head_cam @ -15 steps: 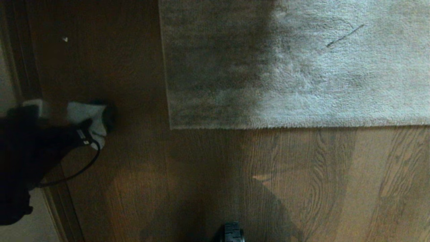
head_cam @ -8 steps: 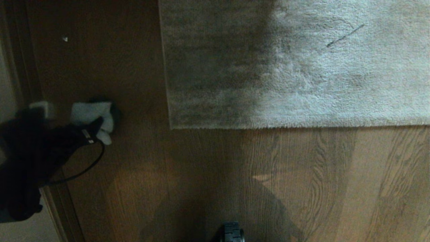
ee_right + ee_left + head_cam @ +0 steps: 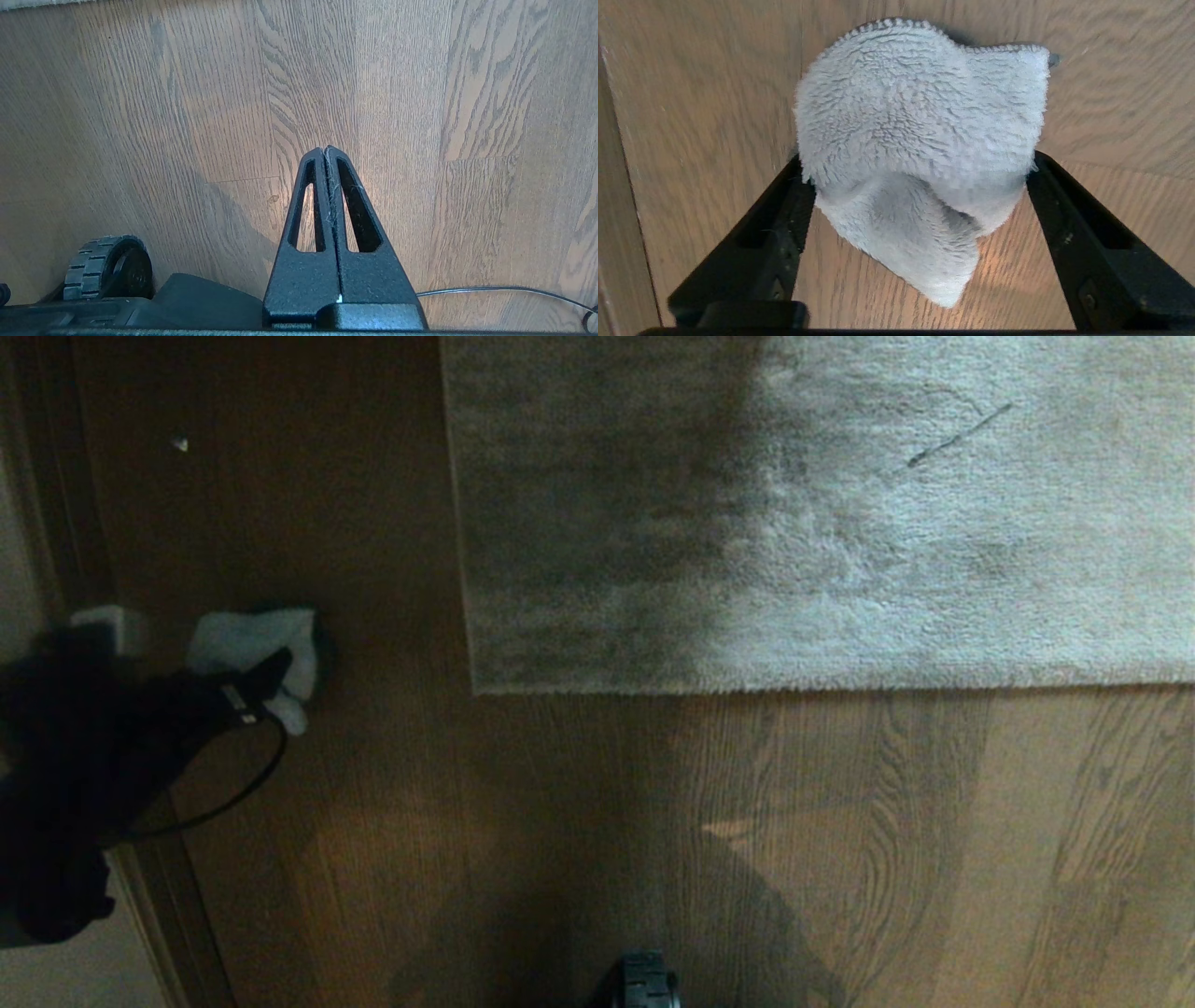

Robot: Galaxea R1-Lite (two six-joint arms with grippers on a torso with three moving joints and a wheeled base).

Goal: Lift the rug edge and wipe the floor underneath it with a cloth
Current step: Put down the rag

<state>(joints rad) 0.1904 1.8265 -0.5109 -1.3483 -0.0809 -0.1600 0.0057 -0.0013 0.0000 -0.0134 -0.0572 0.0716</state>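
Cloth (image 3: 250, 644) on floor (image 3: 653, 821), left of rug (image 3: 840, 523)

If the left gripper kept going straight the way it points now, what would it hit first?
Most likely the cloth: it sits bunched on the floor between the open fingers of the left gripper, right ahead. Whether the fingers already touch it is unclear.

No legible text, labels, brands or numbers anywhere; a small white tag on the left arm is unreadable.
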